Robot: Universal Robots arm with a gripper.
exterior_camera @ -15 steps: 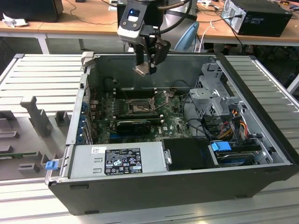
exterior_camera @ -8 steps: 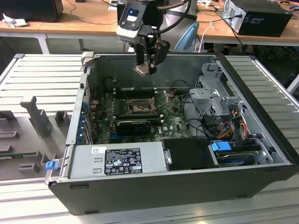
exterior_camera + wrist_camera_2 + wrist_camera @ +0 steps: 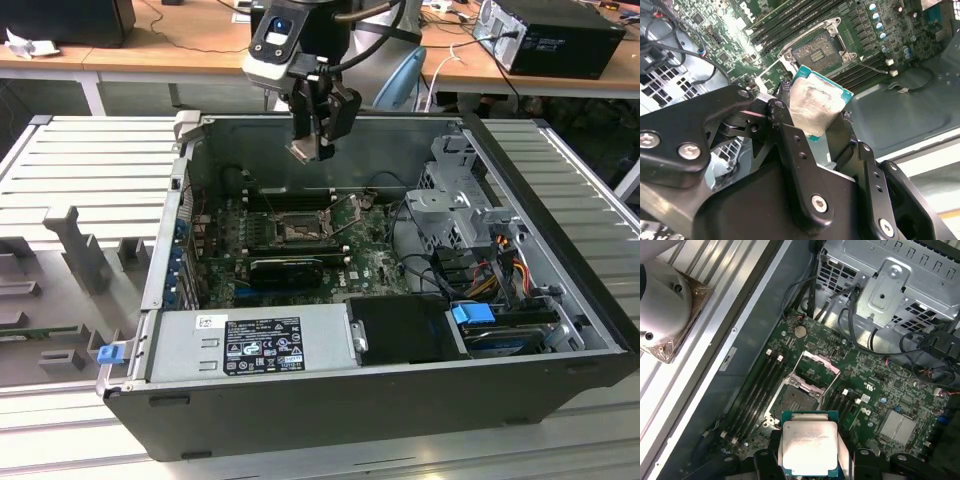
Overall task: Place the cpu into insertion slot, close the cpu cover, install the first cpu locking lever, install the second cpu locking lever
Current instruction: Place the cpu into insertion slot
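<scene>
While the gripper clamps the cpu, we hang well above the insertion slot.
We must lower it level and square to the rim; the cpu cover seems raised.

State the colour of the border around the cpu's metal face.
Teal-green; the cpu shows best in the first wrist view.

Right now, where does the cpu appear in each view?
Exterior view: the cpu hangs in the gripper above the case.
Second wrist view: cpu gripped, in front of the insertion slot.
First wrist view: cpu gripped, near the slot.
Shared landmark: the insertion slot.
</scene>
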